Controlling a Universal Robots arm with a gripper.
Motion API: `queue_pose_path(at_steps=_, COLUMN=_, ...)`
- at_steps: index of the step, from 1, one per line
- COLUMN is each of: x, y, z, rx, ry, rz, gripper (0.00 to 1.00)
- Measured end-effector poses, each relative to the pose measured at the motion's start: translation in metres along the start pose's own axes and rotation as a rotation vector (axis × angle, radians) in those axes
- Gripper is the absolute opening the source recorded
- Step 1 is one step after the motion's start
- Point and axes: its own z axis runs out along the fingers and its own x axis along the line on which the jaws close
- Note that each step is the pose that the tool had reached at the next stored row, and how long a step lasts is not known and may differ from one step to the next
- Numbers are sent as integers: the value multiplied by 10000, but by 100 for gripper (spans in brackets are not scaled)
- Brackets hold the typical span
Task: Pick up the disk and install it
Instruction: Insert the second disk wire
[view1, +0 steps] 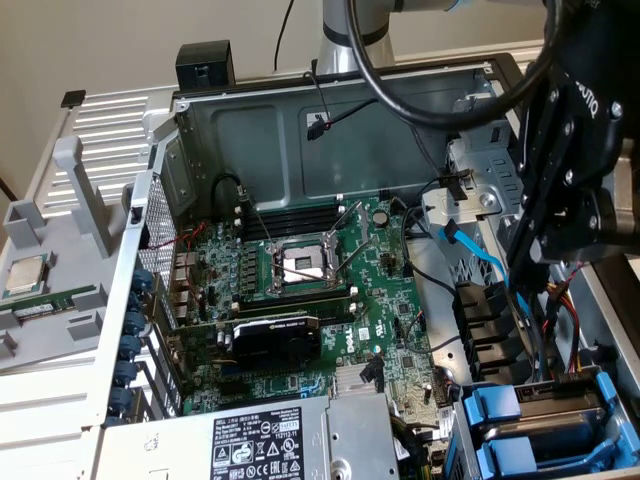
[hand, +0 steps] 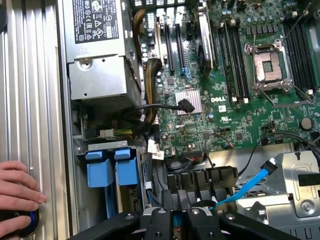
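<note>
My pincer (hand: 182, 216) is clenched, its black fingers drawn close together, and I see nothing gripped between them. In the exterior view it (view1: 530, 262) hangs over the inside of the open computer case (view1: 300, 130), toward that view's right. Just beneath it is a row of black plastic bay guides (hand: 200, 181), and a blue data cable (hand: 250, 186) curls past beside them.

Near those guides, two blue-framed drives (view1: 530, 425) are seated side by side in their bay. The disk (hand: 126, 167) is one of the pair, apart from my pincer, though I cannot tell which is which.

Further out lies the green motherboard (hand: 235, 107) with its open processor socket (hand: 269, 65) and a small finned heatsink (hand: 189, 101). The grey power supply (hand: 100, 65) with its black label sits against the case wall next to the drive bay.

Outside the case, on the exterior view's left, a small square processor chip (view1: 25, 275) rests on a grey tray (view1: 60, 330). A person's hand (hand: 16, 192) rests on a round black button (hand: 24, 223) with a blue ring.
</note>
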Motion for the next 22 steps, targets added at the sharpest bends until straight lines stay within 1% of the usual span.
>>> queue_pose_path(at_steps=2, x=2, y=9, z=-2, rx=44, ry=15, rz=2, gripper=16)
queue_pose_path(at_steps=5, x=2, y=18, z=-3, rx=100, ry=13, rz=4, gripper=16)
queue_pose_path(at_steps=6, x=2, y=18, z=-3, rx=110, ry=11, rz=3, gripper=16)
queue_pose_path(at_steps=20, x=2, y=18, z=-3, rx=111, ry=11, rz=3, gripper=16)
queue_pose_path(at_steps=22, x=5, y=33, z=-1, rx=110, ry=11, rz=5, gripper=16)
